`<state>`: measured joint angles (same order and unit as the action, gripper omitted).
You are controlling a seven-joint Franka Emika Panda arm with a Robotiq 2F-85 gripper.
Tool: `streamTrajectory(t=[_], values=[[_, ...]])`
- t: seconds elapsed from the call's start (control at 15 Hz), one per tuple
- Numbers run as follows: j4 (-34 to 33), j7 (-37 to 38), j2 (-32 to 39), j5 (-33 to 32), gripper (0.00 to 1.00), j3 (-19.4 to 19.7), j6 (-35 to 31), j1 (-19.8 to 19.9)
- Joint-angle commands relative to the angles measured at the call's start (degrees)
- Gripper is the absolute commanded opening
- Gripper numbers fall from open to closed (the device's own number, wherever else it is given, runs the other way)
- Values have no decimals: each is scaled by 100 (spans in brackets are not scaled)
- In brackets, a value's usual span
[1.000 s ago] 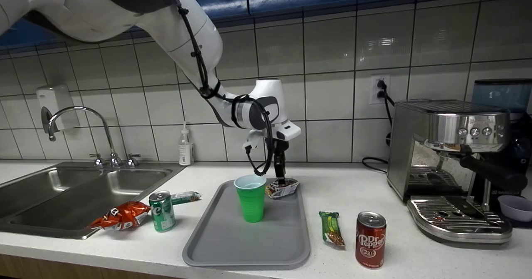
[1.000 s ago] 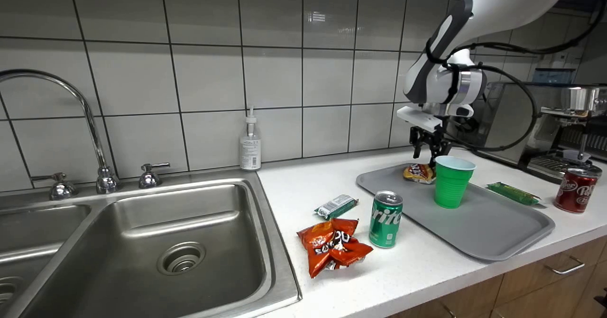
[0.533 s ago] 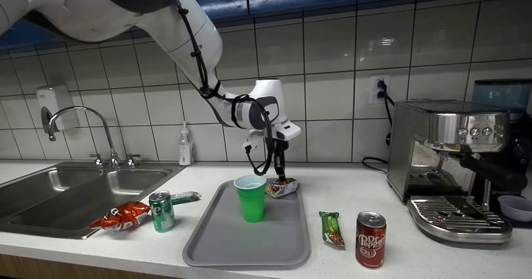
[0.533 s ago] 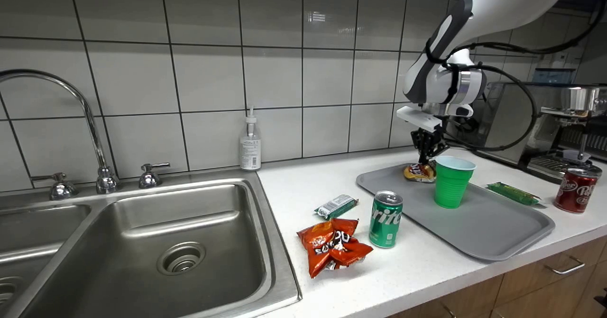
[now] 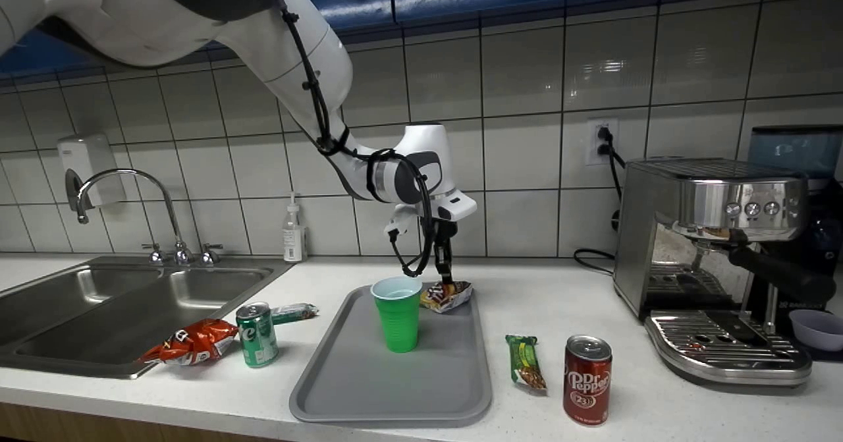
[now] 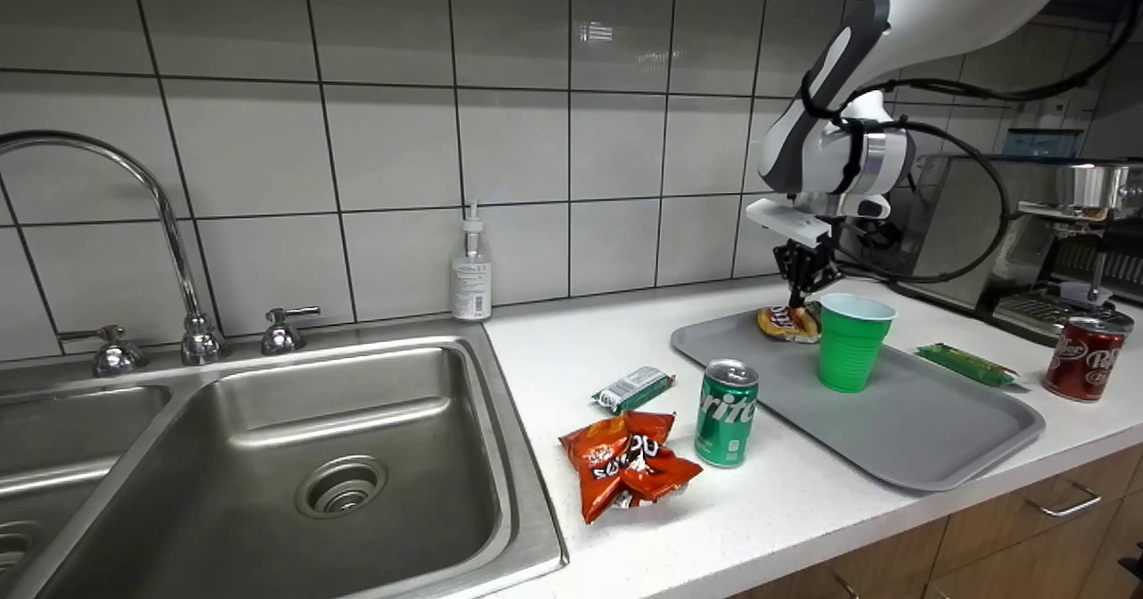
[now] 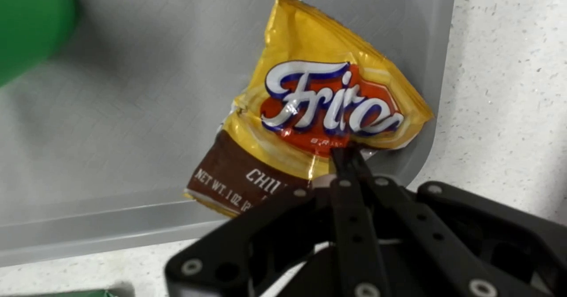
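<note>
Fritos bag [image 7: 310, 106]: printed face up, lying in the far corner of the tray [image 5: 395, 389], toward the tiled wall [image 5: 520, 221].
Long axis: slantwise in the wrist view — brown end to the lower left, wide yellow end to the upper right; the lettering reads left to right, dipping slightly.
Cup: one green cup [image 5: 397, 317], upright on the tray, near the Fritos bag.
Snack bags: two, the Fritos bag and a red-orange bag [image 6: 629, 465] lying on the worktop [image 5: 546, 310].
Cans: two, both upright, a green can [image 6: 726, 416] just beside the red-orange bag and a Dr Pepper can [image 5: 587, 383] across the tray from it.
Bars: two, a green-and-white bar [image 6: 634, 389] near the green can, a green bar [image 5: 525, 363] between tray and Dr Pepper can.
My pincer [image 7: 347, 153]: fingers drawn right together — I nip a fold of the Fritos bag at its lower side in the wrist view, creases running up from my tips.
</note>
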<state>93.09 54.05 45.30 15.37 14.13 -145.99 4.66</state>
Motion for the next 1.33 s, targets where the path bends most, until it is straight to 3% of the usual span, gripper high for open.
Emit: streamTrajectory(t=[0.0, 1.27], values=[[-108, 59, -144, -82, 0, -35, 133, 49], [-299, 270, -319, -91, 0, 431, 51, 421]])
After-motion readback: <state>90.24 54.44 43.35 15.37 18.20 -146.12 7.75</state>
